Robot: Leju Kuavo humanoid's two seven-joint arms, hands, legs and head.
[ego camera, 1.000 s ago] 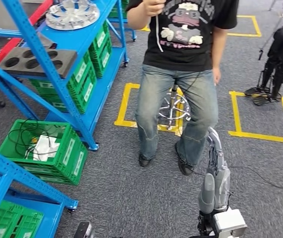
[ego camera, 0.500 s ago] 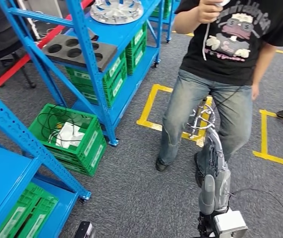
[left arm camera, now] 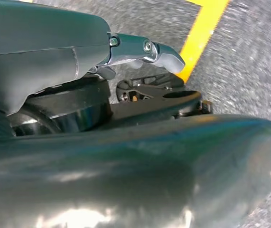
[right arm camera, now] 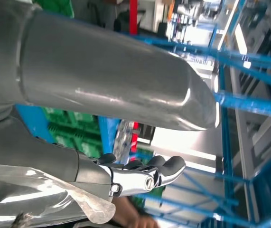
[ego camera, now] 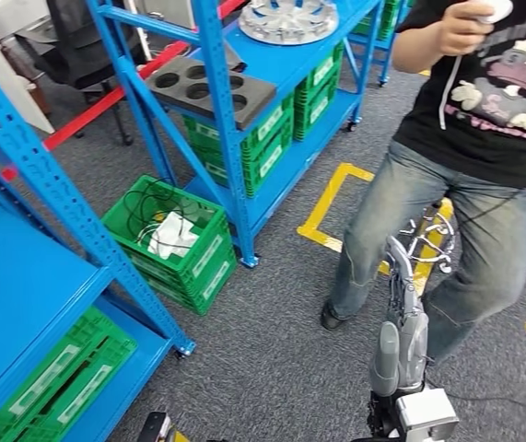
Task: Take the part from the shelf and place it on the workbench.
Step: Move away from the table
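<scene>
On the blue shelf rack (ego camera: pixel 218 110) lie a silver wheel cover (ego camera: pixel 289 18) on the upper board and a dark grey tray with round holes (ego camera: pixel 211 87) just in front of it. My right hand (ego camera: pixel 403 318) hangs low at the right, fingers straight and holding nothing, well away from the rack. In the right wrist view the right hand (right arm camera: pixel 126 178) has its fingers stretched out and empty. A dark bit of my left arm (ego camera: pixel 156 428) pokes in at the bottom edge. In the left wrist view the left hand (left arm camera: pixel 141 50) is stretched out, empty, above grey carpet.
A person in a black T-shirt and jeans (ego camera: pixel 468 184) stands close at the right, by a chrome stool (ego camera: pixel 430 239). A green crate with cables (ego camera: pixel 176 244) sits on the floor. A second blue rack (ego camera: pixel 30 276) stands near left with green crates (ego camera: pixel 58 378) beneath. Yellow floor tape (ego camera: pixel 329 198).
The camera has turned left: the rack, the crate and the person all slid right in the picture, and the near blue rack came in at the left. My right hand keeps its pose.
</scene>
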